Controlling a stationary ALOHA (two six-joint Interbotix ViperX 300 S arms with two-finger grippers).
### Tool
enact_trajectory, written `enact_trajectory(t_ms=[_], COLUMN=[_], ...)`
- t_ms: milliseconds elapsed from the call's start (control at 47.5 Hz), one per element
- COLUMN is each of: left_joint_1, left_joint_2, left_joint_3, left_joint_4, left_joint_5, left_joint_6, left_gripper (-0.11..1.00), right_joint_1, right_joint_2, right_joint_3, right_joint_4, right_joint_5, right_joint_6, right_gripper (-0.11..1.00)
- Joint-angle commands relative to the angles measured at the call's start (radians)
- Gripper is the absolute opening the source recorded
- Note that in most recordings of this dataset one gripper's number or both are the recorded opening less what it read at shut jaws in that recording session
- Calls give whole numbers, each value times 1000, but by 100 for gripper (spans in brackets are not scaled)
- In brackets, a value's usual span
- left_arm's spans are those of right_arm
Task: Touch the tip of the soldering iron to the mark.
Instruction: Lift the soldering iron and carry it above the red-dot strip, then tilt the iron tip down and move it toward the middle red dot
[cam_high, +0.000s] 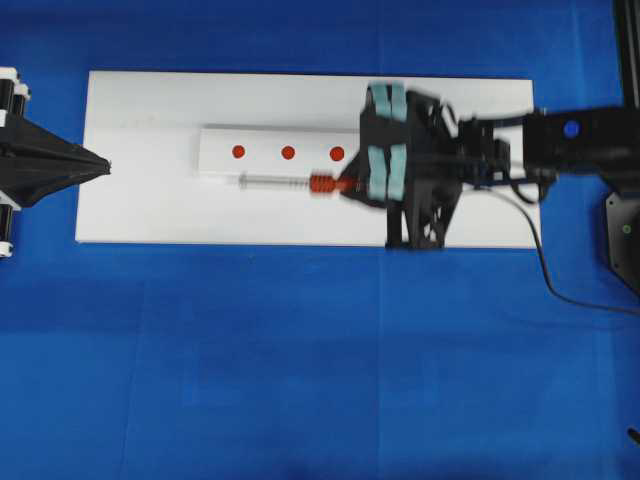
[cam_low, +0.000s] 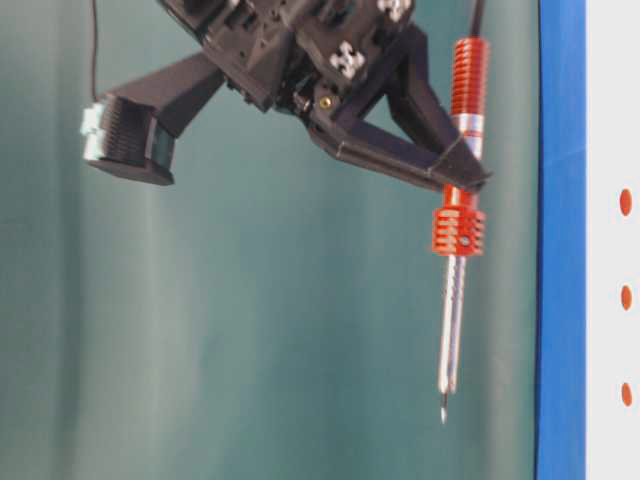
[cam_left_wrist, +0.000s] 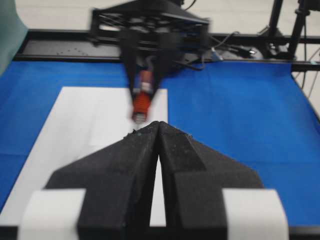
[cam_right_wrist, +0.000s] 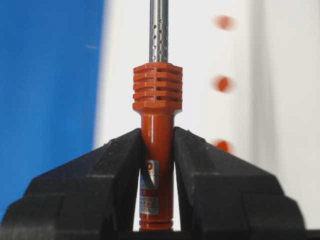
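A blue cloth (cam_high: 300, 370) covered the counter, and on it lay a large white board (cam_high: 150, 210) with a smaller white strip (cam_high: 215, 150) resting on its upper half. Three red marks (cam_high: 288, 152) sat in a row along that strip, evenly spaced. In the overhead view nothing lay between the iron and the marks; the board around them was bare white.

The right pincer (cam_right_wrist: 157, 150) was clamped on the soldering iron (cam_right_wrist: 157, 130), its two black fingers (cam_right_wrist: 115, 165) pressing the red-orange handle from either side just below the ribbed collar (cam_right_wrist: 157, 92). The silver shaft (cam_high: 268, 183) ran out ahead of the pincer, pointing toward the left of the overhead view, alongside the lower edge of the strip. Its line ran just below the row of marks, beside them and not over any of them. From the table-level view the fine dark tip (cam_low: 443, 410) appeared apart from the board; whether it touched anything could not be told from there. A black cord (cam_high: 545, 265) trailed off behind the right arm across the cloth.

The left pincer (cam_left_wrist: 158, 135) sat at the left end of the board with its black fingers (cam_left_wrist: 125, 165) pressed together on nothing, pointing along the board toward the iron, well apart from it.
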Motion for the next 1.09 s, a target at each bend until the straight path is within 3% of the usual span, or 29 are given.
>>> enact_trajectory(t_ms=[0, 210, 358, 715, 1073], left_joint_1=[0, 0, -2, -2, -2], left_joint_2=[5, 3, 5, 5, 5], left_joint_3=[-9, -9, -11, -11, -11], left_joint_4=[0, 0, 0, 0, 0], left_joint_5=[-9, -9, -11, -11, -9], left_joint_6=[-2, -2, 0, 0, 2], left_gripper=[0, 0, 0, 0, 0], right_joint_1=[-28, -80, -89, -87, -72], right_joint_2=[-28, -28, -26, -28, -14], right_joint_3=[-37, -60, -66, -66, -87], right_joint_4=[-38, -114, -137, -135, -130], right_joint_5=[20, 48, 49, 110, 393], right_joint_6=[-2, -3, -3, -3, -3], right_gripper=[6, 6, 6, 6, 6])
